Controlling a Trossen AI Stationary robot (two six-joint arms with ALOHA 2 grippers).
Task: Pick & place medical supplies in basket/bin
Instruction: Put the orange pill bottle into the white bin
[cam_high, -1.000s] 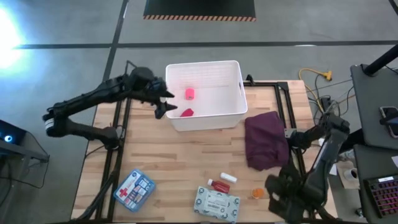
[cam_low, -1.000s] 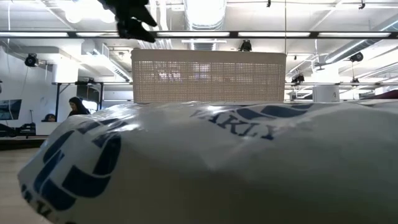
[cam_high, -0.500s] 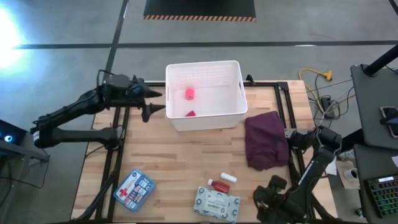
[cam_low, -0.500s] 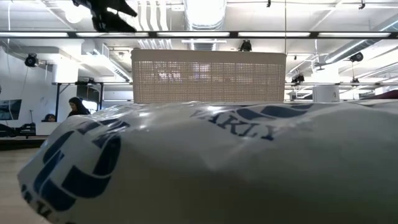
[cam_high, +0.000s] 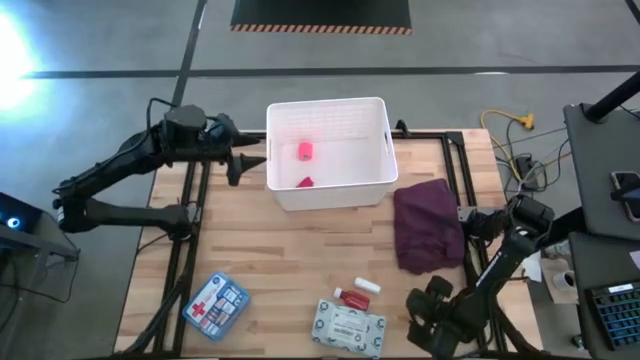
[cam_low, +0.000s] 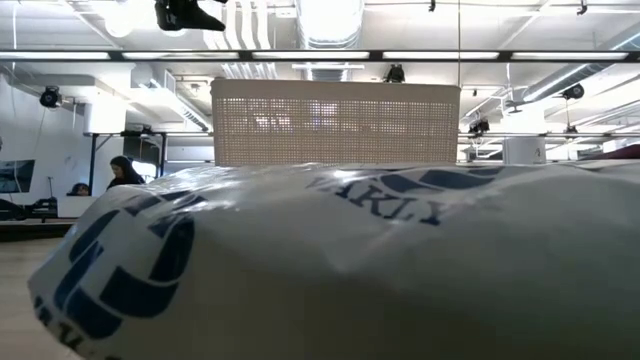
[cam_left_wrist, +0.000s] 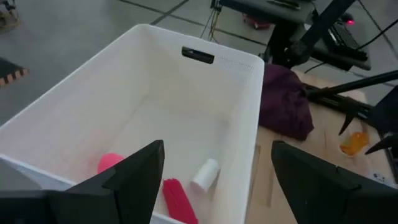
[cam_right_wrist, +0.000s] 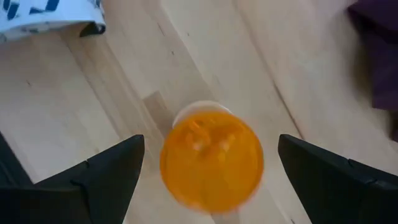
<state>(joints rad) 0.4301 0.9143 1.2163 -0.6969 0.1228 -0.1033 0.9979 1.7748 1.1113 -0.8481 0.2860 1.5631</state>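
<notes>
My left gripper (cam_high: 240, 165) hangs open just left of the white lattice bin (cam_high: 375, 178), above its rim (cam_left_wrist: 249, 124). Inside the bin lie the pink roll (cam_left_wrist: 111, 163), the red cylinder (cam_left_wrist: 179, 198) and the white bottle (cam_left_wrist: 204, 174). My right gripper (cam_right_wrist: 211, 143) is open at the table's near right, one finger on each side of the orange piece (cam_right_wrist: 211, 160), touching nothing. That piece sits on the wood and is hidden under the gripper (cam_high: 425, 312) in the high view. The blue-white pouch (cam_high: 215, 303), green wipes pack (cam_high: 348, 326) and red-white tube (cam_high: 355, 293) lie along the near edge.
A maroon cloth (cam_high: 430, 225) lies right of the bin, between it and my right arm. The wipes pack (cam_low: 340, 260) fills the low view's foreground, with the bin's lattice wall (cam_low: 335, 120) behind it. Bare wood stretches across the table's middle.
My left gripper has drawn back from the bin's left rim toward the table's left edge and risen a little, staying open. My right gripper has moved along the near edge toward the table's left and now covers the orange piece. The red cylinder has settled lower in the bin; the other supplies have not moved.
</notes>
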